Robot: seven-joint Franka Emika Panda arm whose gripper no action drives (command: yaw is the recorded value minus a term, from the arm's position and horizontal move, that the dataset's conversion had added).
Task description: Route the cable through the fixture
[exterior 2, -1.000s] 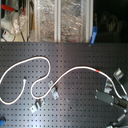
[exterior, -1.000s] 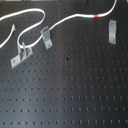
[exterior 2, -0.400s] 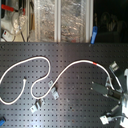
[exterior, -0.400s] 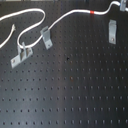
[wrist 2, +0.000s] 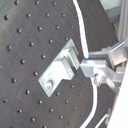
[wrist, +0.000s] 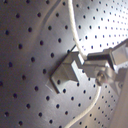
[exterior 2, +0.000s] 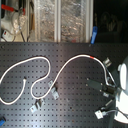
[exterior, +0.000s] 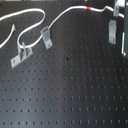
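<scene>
Thin white flexible cable [wrist 2: 82,37] with red band [exterior: 89,9] lies snaking across black perforated counter [exterior: 70,95]. In both wrist views, cable passes just beside small grey metal bracket fixture [wrist 2: 59,71], running lengthwise past end effector [wrist 2: 100,75]. Grip state: cannot tell.

The tool [exterior 2: 106,90] is too blurred to judge its grip.

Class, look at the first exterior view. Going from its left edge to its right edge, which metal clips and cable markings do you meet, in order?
Flat metal clip → upright metal clip → red band on the white cable → metal clip near the first exterior view's right edge.
</scene>
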